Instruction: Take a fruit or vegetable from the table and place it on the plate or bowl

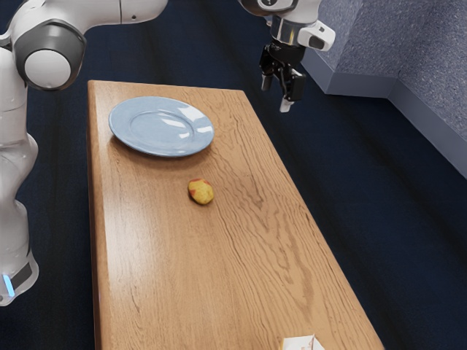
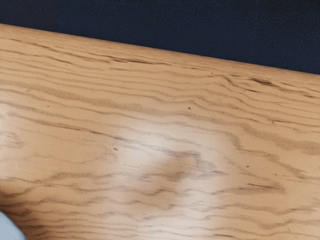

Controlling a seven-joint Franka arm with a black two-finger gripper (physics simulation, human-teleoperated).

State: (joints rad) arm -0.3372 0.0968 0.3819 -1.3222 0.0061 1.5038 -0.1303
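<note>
On table (image 1: 219,277), cropped white object (image 1: 300,342), plate sliver (image 2: 7,229)

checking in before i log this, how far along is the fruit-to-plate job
Nothing done yet: the plate is bare. Nothing in hand: the gripper hangs open and empty above the table. Left: grasp the yellow-red fruit on the wood, then set it on the plate.

No words, numbers or signs can be read anywhere. A small white thing (image 1: 301,343) on the table (image 1: 219,277), at the end nearest the camera, may have a reddish mark on it, but it is cut off and too small to read.
</note>
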